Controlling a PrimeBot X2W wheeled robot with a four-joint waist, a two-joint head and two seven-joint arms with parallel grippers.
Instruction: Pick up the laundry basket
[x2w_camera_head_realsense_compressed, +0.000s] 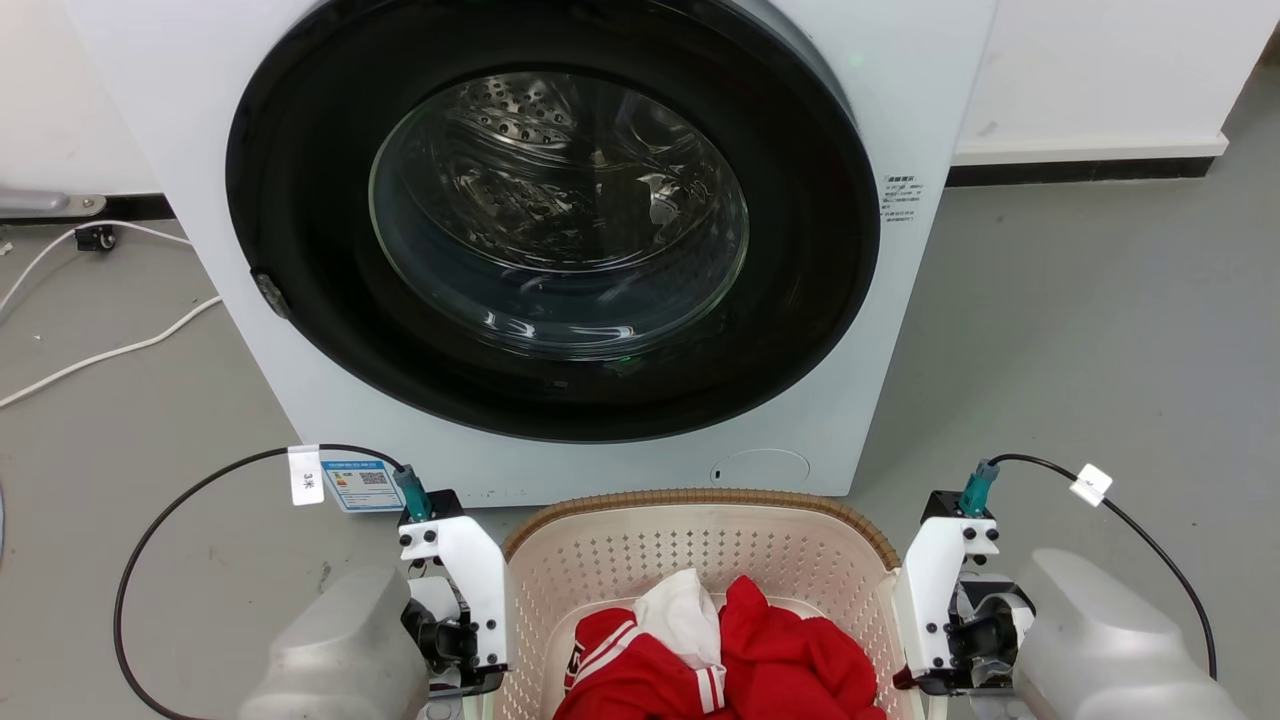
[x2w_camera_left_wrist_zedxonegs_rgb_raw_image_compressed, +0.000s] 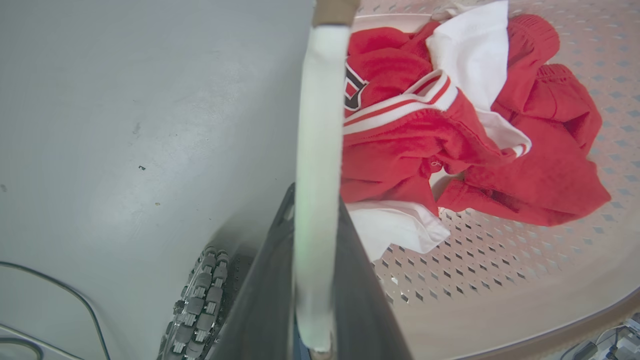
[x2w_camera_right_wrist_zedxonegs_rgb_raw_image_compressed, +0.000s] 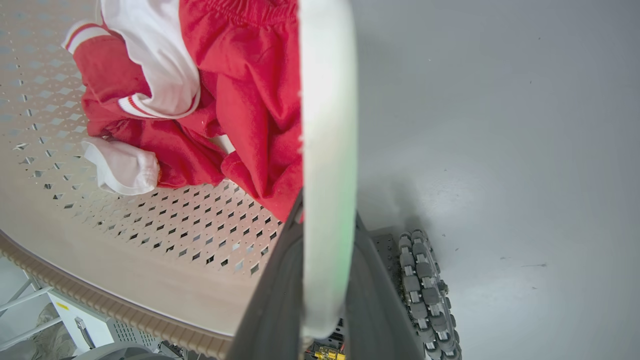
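Standing directly in front of the washing machine (x2w_camera_head_realsense_compressed: 930, 90), right of centre below its closed round door (x2w_camera_head_realsense_compressed: 560, 210), the laundry basket (x2w_camera_head_realsense_compressed: 700, 560) has its mouth facing up and its brown rim apparently level. Whether its base rests on the floor (x2w_camera_head_realsense_compressed: 1080, 330) cannot be told.

Red and white clothes (x2w_camera_head_realsense_compressed: 740, 640) lie heaped inside, away from the wall nearest the washing machine.

The left gripper (x2w_camera_left_wrist_zedxonegs_rgb_raw_image_compressed: 316, 210) straddles the cream edge band on 1 flank of the basket: 1 dark finger runs inside the wall and 1 outside, and the fingers (x2w_camera_left_wrist_zedxonegs_rgb_raw_image_compressed: 265, 300) sit narrow, pressed against the band. The right gripper (x2w_camera_right_wrist_zedxonegs_rgb_raw_image_compressed: 327, 210) holds the opposite flank the same way, its fingers (x2w_camera_right_wrist_zedxonegs_rgb_raw_image_compressed: 372, 300) clamped close on the band.

Judgement: the 2 opposed holds are placed so the load hangs evenly between the arms and the basket does not tip when raised.

Only the end nearest the washing machine shows in the head view, so the long axis is uncertain. From the grips at both flanks, it probably runs parallel to the washing machine's front.
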